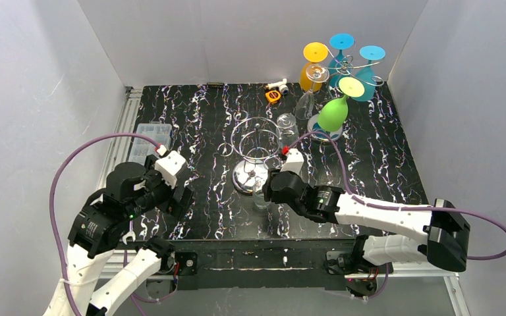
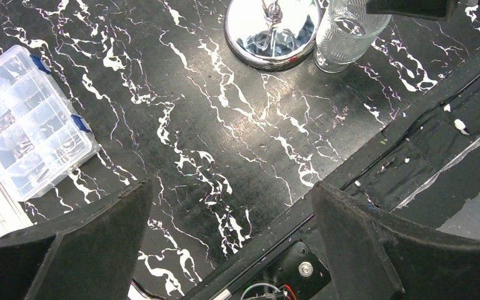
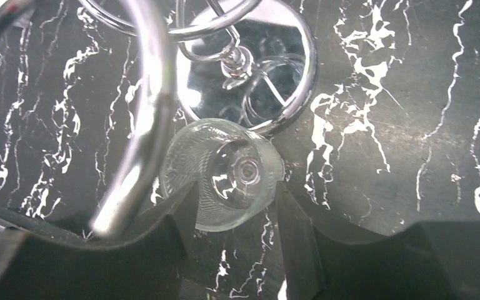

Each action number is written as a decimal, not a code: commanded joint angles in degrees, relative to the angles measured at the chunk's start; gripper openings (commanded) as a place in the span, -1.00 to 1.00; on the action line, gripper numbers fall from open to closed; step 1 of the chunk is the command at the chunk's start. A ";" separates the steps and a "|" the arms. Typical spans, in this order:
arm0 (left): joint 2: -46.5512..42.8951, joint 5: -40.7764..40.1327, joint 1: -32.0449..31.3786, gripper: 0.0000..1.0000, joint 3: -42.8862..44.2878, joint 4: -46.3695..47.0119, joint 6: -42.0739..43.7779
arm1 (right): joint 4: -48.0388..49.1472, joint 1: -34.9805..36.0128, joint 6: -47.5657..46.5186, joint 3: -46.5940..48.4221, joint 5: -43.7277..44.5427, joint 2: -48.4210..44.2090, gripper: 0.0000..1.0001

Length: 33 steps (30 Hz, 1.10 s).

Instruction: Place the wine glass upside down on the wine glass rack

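A clear ribbed wine glass stands on the black marbled table against the near rim of the chrome rack's round base. The rack's wire rings rise above the base. My right gripper reaches in from the right. In the right wrist view its fingers close on both sides of the glass, but my right gripper is not yet shut on it. One chrome ring hangs just left of it. My left gripper is open and empty at the near left. Its view shows the glass.
A second clear glass stands behind the rack. A stand with several coloured glasses and a green one is at the back right. A clear parts box lies at the left edge. The table's front rail is near.
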 commanded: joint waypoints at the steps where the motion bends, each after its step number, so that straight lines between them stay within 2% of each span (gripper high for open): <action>1: 0.52 1.70 0.26 0.97 2.61 -2.19 1.01 | 2.01 0.92 3.02 -2.83 3.45 1.72 0.04; 4: 1.08 1.98 0.28 0.97 3.14 -2.25 1.19 | 1.09 2.51 3.89 -3.84 3.85 0.75 -0.13; 9: 1.97 3.06 0.21 0.97 3.57 -1.97 0.97 | -2.05 4.83 5.58 -5.15 4.92 -2.41 -0.16; 13: 2.54 3.49 0.23 0.96 3.88 -1.52 0.36 | -3.59 5.24 4.31 -4.77 6.48 -4.17 0.21; 16: 2.66 3.67 0.27 0.97 3.97 -1.18 0.05 | -4.81 5.24 1.50 -1.98 8.60 -4.60 0.32; 22: 2.85 3.83 0.23 0.97 4.24 -0.50 0.14 | -8.94 5.25 -2.88 3.50 11.43 -6.51 0.38; 25: 3.05 4.17 0.20 0.96 3.35 1.70 0.97 | -8.84 5.25 -3.90 3.55 11.65 -10.11 0.35; 28: 3.71 5.01 0.28 0.93 1.74 5.79 4.69 | -8.59 5.27 -5.48 4.82 11.04 -12.69 0.24; 33: 7.43 5.15 0.28 0.78 0.54 14.75 14.74 | -14.00 5.24 -9.39 13.88 9.36 -10.57 0.11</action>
